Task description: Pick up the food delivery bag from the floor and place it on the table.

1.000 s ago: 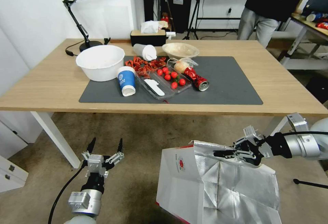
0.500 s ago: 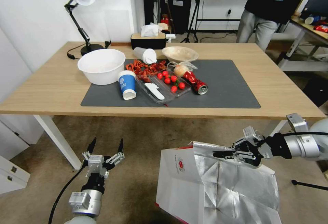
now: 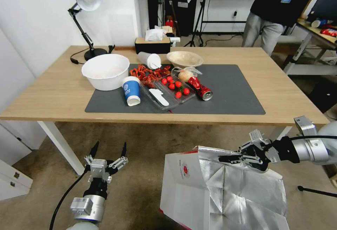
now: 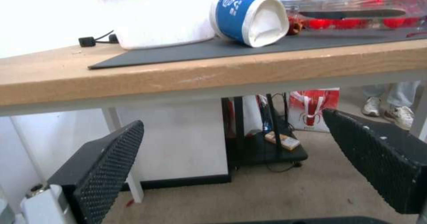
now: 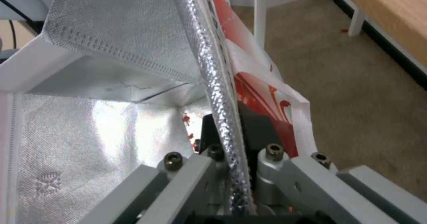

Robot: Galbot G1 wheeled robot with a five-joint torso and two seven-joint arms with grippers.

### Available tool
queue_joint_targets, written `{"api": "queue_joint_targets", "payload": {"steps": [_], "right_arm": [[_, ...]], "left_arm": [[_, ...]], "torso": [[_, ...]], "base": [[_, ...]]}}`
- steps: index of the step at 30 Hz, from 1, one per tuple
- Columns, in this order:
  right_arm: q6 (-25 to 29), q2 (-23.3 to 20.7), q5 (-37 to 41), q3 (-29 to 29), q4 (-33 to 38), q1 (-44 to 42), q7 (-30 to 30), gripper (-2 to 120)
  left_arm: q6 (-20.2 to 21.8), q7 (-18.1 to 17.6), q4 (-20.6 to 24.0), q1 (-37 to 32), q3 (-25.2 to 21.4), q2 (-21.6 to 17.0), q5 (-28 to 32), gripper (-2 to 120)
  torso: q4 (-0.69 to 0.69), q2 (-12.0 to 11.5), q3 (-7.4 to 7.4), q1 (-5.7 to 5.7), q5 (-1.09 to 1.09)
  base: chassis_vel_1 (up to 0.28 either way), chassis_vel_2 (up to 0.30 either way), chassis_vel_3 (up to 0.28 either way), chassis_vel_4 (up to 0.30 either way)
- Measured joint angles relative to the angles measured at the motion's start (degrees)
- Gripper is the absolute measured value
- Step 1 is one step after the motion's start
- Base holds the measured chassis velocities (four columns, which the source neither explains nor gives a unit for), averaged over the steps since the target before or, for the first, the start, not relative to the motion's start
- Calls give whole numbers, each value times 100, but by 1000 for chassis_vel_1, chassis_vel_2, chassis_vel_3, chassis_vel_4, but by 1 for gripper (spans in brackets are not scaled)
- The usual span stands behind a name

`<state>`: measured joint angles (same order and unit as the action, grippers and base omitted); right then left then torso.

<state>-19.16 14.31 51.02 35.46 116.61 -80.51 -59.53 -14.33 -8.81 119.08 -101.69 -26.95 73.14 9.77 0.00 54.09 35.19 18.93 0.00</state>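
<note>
Here, one food delivery bag (image 3: 224,191) (foil-lined), right gripper (image 3: 228,158) fingers clamped on its rim, left gripper (image 3: 108,149) fingers apart.

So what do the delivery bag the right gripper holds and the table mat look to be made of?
The food delivery bag looks like matte white paper or nonwoven outside, with a shiny, creased, dimpled silver foil lining. The right gripper is clamped on its rim. The dark grey mat looks like thin, matte rubber or felt; it lies flat on the light-wood table.
</note>
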Motion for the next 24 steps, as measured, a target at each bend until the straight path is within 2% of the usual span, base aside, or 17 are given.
{"api": "queue_joint_targets", "payload": {"steps": [24], "right_arm": [[-1,11,-1,5,-3,-2,1,0]], "left_arm": [[-20,24,11,-9,-10,8,-40,100]], "torso": [[0,646,364,280,0]], "base": [[0,0,0,0]]}}
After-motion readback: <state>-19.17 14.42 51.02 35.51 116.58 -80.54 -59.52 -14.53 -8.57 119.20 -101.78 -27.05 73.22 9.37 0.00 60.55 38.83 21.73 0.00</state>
